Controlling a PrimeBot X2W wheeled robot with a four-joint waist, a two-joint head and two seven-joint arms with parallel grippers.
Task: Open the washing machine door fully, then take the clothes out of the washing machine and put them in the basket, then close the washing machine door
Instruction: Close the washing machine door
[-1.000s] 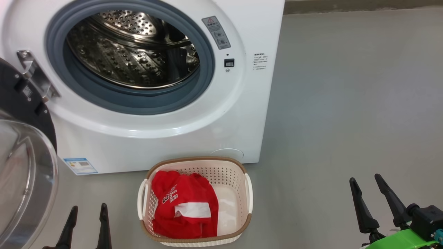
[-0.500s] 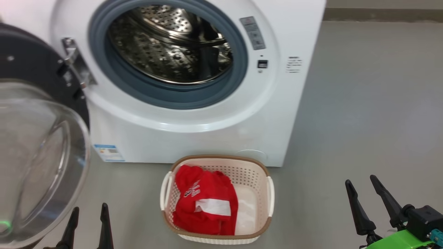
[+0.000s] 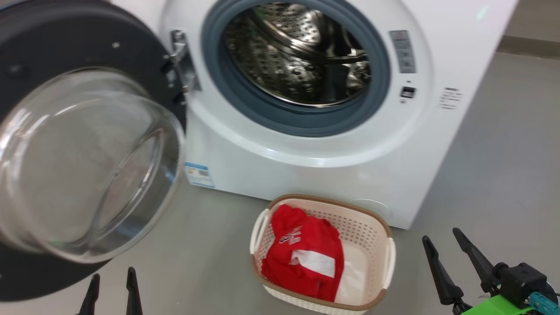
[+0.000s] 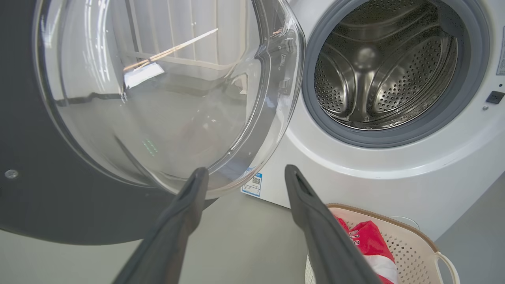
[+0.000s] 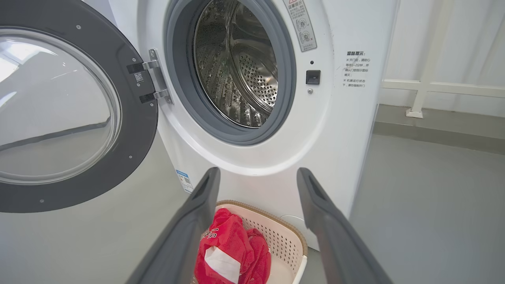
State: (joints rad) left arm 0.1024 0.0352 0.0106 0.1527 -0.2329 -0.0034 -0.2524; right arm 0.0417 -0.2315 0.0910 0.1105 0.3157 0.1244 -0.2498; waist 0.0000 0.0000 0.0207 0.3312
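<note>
The white washing machine stands with its door swung wide to the left, the clear glass bowl bulging toward me. Bare perforated steel shows in the drum. On the floor in front, the cream basket holds the red clothes, white patch up. My left gripper is open low in the head view, below the door. In the left wrist view this gripper points between door and basket. My right gripper is open, right of the basket; it hangs over the bare floor.
Grey floor spreads to the right of the machine. A white wall with a low rail runs behind on the right. A blue energy sticker marks the machine's lower left front. The open door's black rim fills the space to my left.
The whole head picture has shifted right, so the camera has turned left and the door now shows far more. Both grippers stay open and the clothes lie unchanged in the basket.
</note>
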